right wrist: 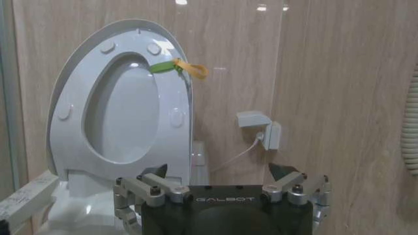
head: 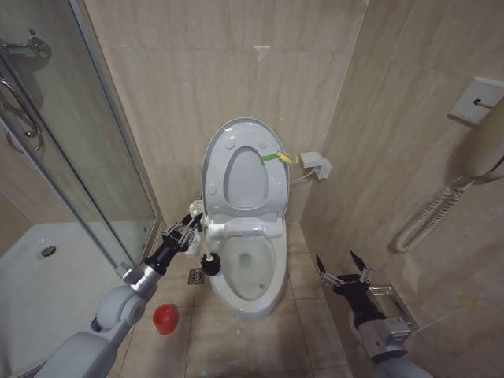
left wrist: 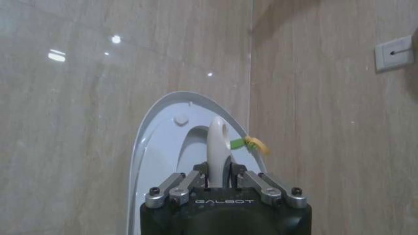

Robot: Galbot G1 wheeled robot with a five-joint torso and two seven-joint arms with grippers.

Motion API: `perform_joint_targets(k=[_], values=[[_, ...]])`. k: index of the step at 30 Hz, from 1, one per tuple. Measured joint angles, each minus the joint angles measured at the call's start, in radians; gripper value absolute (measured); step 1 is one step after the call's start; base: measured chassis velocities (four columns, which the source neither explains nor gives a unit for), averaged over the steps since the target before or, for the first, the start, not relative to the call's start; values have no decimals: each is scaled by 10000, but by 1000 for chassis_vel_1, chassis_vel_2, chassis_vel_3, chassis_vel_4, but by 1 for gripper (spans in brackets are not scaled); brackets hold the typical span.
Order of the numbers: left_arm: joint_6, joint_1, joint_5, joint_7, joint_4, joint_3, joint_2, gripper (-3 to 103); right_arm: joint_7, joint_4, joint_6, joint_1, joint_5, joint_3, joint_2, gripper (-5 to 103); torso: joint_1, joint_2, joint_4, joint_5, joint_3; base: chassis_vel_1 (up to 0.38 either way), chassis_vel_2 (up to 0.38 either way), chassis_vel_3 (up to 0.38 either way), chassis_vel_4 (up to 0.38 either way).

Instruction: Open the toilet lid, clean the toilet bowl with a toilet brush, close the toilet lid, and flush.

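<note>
The toilet lid (head: pixel 216 150) stands raised against the back wall with the seat ring (head: pixel 272 189) up against it; a green-and-yellow strap (head: pixel 280 157) hangs at its rim. The toilet bowl (head: pixel 277 264) lies open below. My left gripper (head: pixel 186 236) is shut on the toilet brush's pale handle (left wrist: pixel 217 147), to the left of the bowl. The brush's black head (head: pixel 210 264) hangs at the bowl's left rim. Its red base (head: pixel 164 318) stands on the floor tiles. My right gripper (head: pixel 342 268) is open to the right of the toilet, facing the lid (right wrist: pixel 72 88).
A glass shower door (head: pixel 71 157) and white shower tray (head: pixel 31 276) close off the left. A floor drain (head: pixel 195 276) lies beside the bowl. A wall box with a cable (head: pixel 315 165) and a corded handset (head: pixel 482 146) are on the right wall.
</note>
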Motion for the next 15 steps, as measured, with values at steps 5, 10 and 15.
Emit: perform_joint_targets(k=[5,10,15], values=[[-50,-877,44,5,756,819,-169,22,4,0,0,0,0,1,0,100,0,0,0,1,0,0,0,0,0],[-137,-1689,202,18,1545,1839,-474,22,1,0,0,0,0,0,0,100,0,0,-1,2,0,0,0,0,0],[-210,-2336,294,41,2130,2495,-818,22,1,0,0,0,0,0,0,100,0,0,-3,2,0,0,0,0,0]])
